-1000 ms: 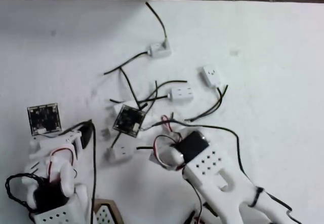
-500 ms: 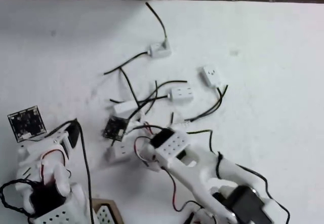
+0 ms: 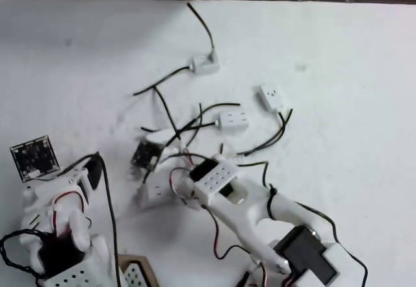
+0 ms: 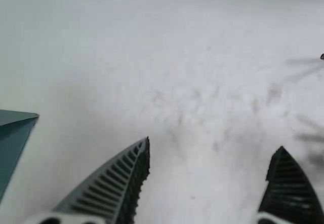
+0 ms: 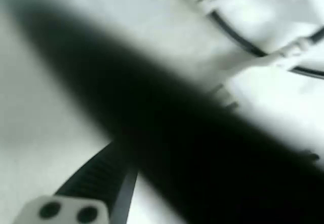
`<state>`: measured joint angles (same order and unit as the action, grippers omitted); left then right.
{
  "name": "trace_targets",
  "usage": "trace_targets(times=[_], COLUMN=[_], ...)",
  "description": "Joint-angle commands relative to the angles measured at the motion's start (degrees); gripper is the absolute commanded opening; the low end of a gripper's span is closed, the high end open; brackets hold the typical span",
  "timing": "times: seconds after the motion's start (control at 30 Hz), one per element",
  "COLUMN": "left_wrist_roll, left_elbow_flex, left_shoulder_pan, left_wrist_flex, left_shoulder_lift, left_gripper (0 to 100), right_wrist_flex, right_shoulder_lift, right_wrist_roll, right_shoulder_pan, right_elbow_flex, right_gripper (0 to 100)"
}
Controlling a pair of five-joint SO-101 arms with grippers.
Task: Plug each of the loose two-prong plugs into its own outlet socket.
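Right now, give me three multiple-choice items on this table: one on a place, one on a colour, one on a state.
1. Where does the right arm end?
A. at the far edge
B. over the bare right side
C. among the cords in the middle

2. What colour are the cords on the table?
A. white
B. black
C. blue

3. How is the left gripper?
A. open over bare table
B. shut on a plug
C. shut on a cord

Key: 1 C, in the high view the arm's tip lies in the tangle. 2 B, the cords lie dark on the white top. 3 A, in the left wrist view the jaws stand apart with only table between them.
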<state>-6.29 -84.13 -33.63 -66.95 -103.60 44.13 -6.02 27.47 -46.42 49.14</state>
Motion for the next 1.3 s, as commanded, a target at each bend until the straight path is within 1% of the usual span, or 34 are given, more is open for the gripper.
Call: trace_targets(times=[0.0,0.1,0.23,0.33,0.43,0.6,0.77,0.93,1.07,1.27], left_wrist_roll=[0.53,0.53,0.53,0.53,0.53,0.53,0.53,0.53,0.53,0.53], left_elbow_flex=[1.58,1.58,1.58,1.58,1.58,1.49,1.49,1.49,1.49,1.41], left_shoulder_pan=[-0.40,-0.40,-0.40,-0.40,-0.40,-0.40,-0.40,-0.40,-0.31,-0.31], left_wrist_flex=[0.00,0.00,0.00,0.00,0.00,-0.09,-0.09,-0.09,-0.09,-0.09], left_shoulder_lift=[-0.13,-0.13,-0.13,-0.13,-0.13,-0.13,-0.13,-0.13,-0.13,-0.13], left_gripper=[36,36,36,36,36,36,36,36,36,36], right_wrist_flex=[1.36,4.09,10.07,14.99,18.42,18.77,12.88,9.63,-0.22,-15.60], right_shoulder_lift=[-5.85,-15.08,-28.97,-37.14,-41.54,-42.24,-42.15,-42.07,-41.27,-31.69], right_wrist_roll=[-0.35,-0.18,4.40,5.54,5.71,5.71,5.36,5.27,5.19,-2.99], right_shoulder_pan=[0.31,1.45,3.56,5.67,9.01,14.46,16.84,17.80,21.67,28.44], right_elbow_flex=[-0.18,-0.35,-0.44,-2.29,-6.33,-12.92,-14.68,-14.86,-14.86,-17.85], right_gripper=[1.2,1.5,1.6,1.6,1.6,1.6,1.7,1.7,1.7,1.7])
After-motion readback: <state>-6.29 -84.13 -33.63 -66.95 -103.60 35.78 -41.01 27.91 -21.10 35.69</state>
